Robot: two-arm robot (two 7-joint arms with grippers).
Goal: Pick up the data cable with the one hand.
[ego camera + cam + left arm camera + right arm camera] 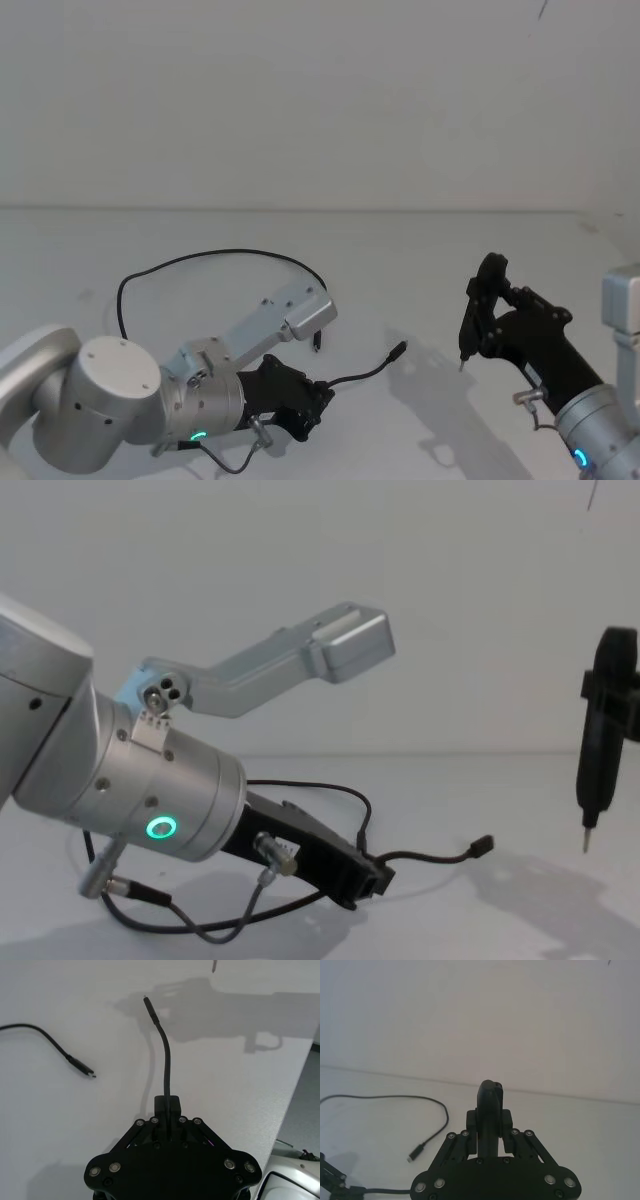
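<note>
Black, thin and flexible, the long data cable (230, 252) lies in a wide loop on the white table (450, 250) in front of your left arm, and you have one end of it in your grasp. Your left pincer (322, 395), the black boxy one on the thick silver cylinder (190, 790) with the green ring light (160, 828), sits low over the table. It is clamped on the cord a short way back from a small black plug (398, 350). That plug sticks out ahead of the fingertips toward your right side, raised a little, with its shadow on the table beneath it. Behind the pincer the cord drops to the surface and runs round the loop to the other plug (89, 1074), which rests flat on the table, apart from the held end. Your right pincer (480, 322) hangs over the right side of the table, well apart from the cable. It is closed around a slim black pen-shaped tool (597, 740), held nearly upright with its thin metal tip (587, 842) pointing down, just above the surface
</note>
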